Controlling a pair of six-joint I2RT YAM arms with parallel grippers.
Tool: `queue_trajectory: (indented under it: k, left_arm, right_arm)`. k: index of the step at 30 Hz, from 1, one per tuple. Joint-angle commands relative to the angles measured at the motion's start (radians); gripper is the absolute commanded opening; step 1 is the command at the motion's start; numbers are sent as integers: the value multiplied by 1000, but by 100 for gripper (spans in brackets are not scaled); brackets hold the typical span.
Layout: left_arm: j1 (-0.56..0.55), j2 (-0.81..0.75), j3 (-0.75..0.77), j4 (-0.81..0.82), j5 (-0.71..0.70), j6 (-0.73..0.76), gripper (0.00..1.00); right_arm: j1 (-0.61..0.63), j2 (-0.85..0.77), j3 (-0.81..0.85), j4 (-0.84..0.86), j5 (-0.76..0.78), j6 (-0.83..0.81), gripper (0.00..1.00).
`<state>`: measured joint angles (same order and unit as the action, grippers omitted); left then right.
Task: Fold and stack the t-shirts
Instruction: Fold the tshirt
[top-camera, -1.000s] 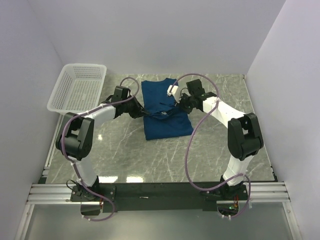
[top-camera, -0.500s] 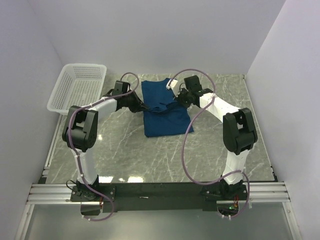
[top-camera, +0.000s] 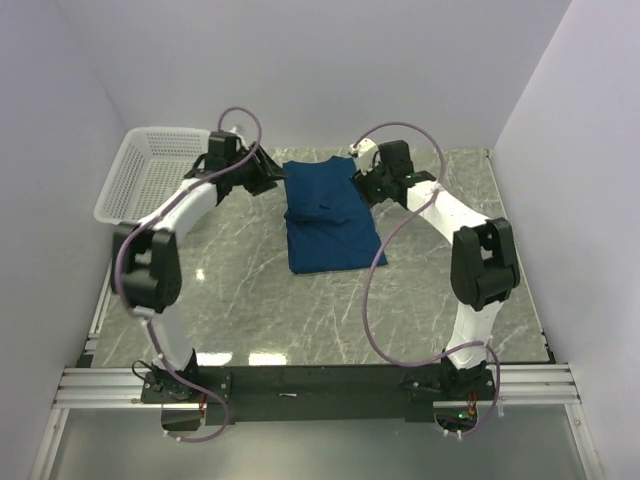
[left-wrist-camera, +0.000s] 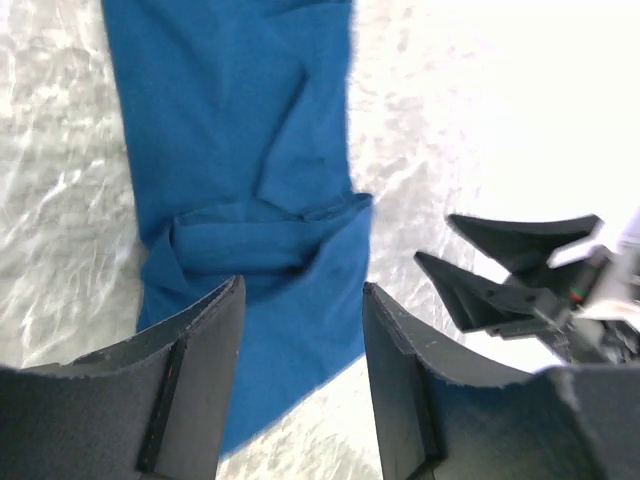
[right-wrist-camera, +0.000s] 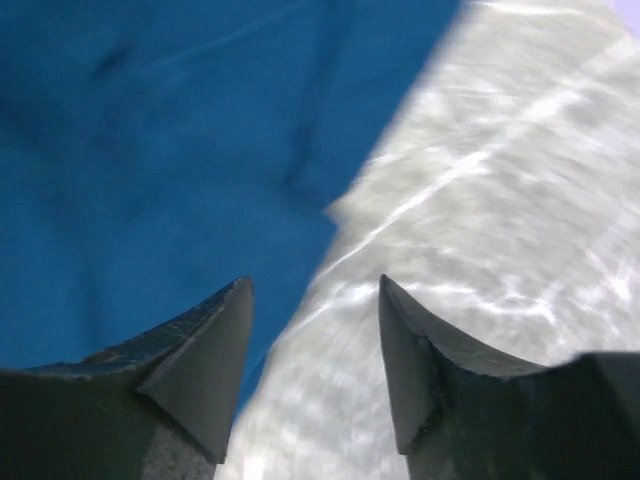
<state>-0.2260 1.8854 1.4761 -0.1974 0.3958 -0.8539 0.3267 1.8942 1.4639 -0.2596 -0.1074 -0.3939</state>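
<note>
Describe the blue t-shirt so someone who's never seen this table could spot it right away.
On the grey marbled table, look to the far middle, between the open left claw and right claw. There lies the dark blue t-shirt, folded into a long rectangle with a bunched crease. It is the only cloth; the white mesh basket stands at far left.

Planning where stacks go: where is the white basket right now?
Top view: the white basket sits at the far-left corner of the table, left of the blue t-shirt, apart from it.
</note>
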Motion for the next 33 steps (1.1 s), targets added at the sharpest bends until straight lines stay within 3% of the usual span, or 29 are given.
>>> queue_trajectory:
  k: [1, 2, 3, 5, 6, 7, 10, 12, 15, 19, 22, 23, 25, 28, 33]
  left_arm:
    - [-1, -217, -119, 12, -32, 81, 56]
    - [-1, -250, -173, 19, -11, 84, 56]
    - [-6, -279, -225, 16, 48, 87, 56]
    - [-41, -362, -394, 12, 89, 96, 56]
    - [-62, -391, -454, 19, 95, 95, 57]
    - [-90, -448, -565, 32, 80, 78, 57]
    - [-220, -517, -738, 107, 25, -15, 57]
    - [-283, -532, -804, 189, 0, -72, 58]
    - [-292, -534, -878, 324, -6, -134, 58]
    - [-292, -424, -720, 291, 6, -88, 54]
    - [-282, -295, -564, 267, 38, -56, 31]
    - [-276, -261, -527, 257, 49, -50, 18]
    - [-271, -159, -413, 205, 67, -21, 3]
    - [-265, -25, -266, 116, 61, 35, 1]
    - [-237, 102, -125, -10, 12, 111, 1]
  right_arm:
    - [-47, -142, -13, -258, -385, -191, 59]
    - [-48, -162, -36, -347, -503, -427, 58]
    - [-45, -209, -71, -489, -605, -548, 59]
    - [-23, -303, -235, -541, -617, -830, 60]
    - [-17, -340, -305, -526, -565, -879, 61]
    - [0, -377, -442, -442, -533, -905, 63]
    - [58, -475, -641, -203, -376, -875, 67]
    - [77, -480, -672, -109, -325, -809, 67]
    - [72, -471, -660, -76, -336, -734, 66]
    - [64, -460, -599, -95, -393, -625, 59]
    - [32, -435, -518, -168, -511, -558, 40]
    - [29, -419, -501, -181, -544, -536, 30]
    - [28, -397, -456, -202, -555, -479, 22]
    - [25, -337, -393, -170, -554, -349, 10]
    - [38, -147, -182, -171, -534, -205, 9]
